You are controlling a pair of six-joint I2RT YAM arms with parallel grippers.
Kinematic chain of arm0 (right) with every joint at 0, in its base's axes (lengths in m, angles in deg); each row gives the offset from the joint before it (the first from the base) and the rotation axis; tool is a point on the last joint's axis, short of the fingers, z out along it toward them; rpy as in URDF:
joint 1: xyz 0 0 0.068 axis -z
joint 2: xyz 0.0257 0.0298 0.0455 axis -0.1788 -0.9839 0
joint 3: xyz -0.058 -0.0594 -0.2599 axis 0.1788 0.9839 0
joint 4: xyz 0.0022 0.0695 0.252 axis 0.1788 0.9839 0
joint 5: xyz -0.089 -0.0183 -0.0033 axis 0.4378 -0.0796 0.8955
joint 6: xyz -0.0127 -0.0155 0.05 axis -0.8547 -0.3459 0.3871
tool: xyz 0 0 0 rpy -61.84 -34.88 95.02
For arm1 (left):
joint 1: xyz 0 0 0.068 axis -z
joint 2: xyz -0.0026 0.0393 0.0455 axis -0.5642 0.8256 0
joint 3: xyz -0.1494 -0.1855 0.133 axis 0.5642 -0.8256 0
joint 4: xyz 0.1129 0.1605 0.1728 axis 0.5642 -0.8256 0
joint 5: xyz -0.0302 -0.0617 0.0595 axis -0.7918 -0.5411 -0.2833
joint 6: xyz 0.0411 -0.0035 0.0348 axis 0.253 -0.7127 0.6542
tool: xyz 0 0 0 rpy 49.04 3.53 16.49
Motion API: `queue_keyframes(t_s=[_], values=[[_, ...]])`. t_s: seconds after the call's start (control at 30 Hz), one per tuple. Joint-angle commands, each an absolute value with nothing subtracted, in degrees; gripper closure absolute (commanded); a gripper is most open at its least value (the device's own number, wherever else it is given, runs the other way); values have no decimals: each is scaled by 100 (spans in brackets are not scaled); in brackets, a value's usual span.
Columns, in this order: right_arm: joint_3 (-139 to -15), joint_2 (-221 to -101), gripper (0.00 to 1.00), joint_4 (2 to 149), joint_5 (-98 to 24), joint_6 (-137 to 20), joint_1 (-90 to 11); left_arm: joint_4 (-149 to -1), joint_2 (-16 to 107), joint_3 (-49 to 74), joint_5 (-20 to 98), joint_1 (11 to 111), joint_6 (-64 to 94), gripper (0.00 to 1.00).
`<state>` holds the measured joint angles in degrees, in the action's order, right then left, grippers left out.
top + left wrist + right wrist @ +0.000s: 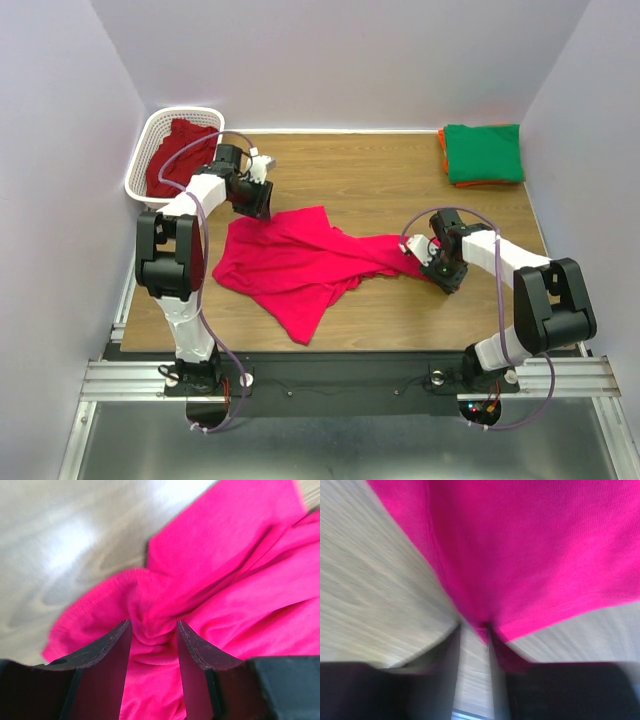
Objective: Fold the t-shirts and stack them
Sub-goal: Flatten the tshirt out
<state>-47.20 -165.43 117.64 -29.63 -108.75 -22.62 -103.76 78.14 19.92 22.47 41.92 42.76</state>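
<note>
A bright pink-red t-shirt (290, 265) lies crumpled across the middle of the wooden table (400, 180). My left gripper (258, 205) is moving above its far left part. In the left wrist view the jaws (153, 625) stand apart above a puckered bunch of the pink cloth (240, 580). My right gripper (420, 255) is at the shirt's right end. In the blurred right wrist view its jaws (474, 627) are narrowly apart. A hem corner of the shirt (530, 555) reaches the fingertips, and bare table shows between the fingers.
A white lattice basket (150, 135) at the far left corner holds a darker crimson t-shirt (180, 150). At the far right, a folded green t-shirt (485, 150) lies on a folded orange one (443, 150). Grey walls close in the table.
</note>
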Motion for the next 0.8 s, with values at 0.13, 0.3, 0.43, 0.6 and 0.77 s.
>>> queue_keyframes(t_s=[0.13, 0.3, 0.43, 0.6, 0.77], values=[[-4488, -16706, 99, 11420, -2840, -10851, -2269, -10168, 7265, 2744, 2158, 4814, 5143, 45], [-4638, -16583, 99, 11543, -2885, -10789, -2261, -10150, 7871, 3139, 2229, 5271, 5277, 43], [-4682, -16494, 99, 11622, -2911, -10763, -2261, -9922, 8425, 3622, 2474, 5605, 5242, 40], [-4717, -16477, 99, 11702, -2911, -10684, -2261, -9860, 8997, 4036, 2589, 5816, 5285, 36], [-4682, -16459, 99, 11737, -2911, -10657, -2261, -9842, 9295, 4125, 2730, 5966, 5408, 33]])
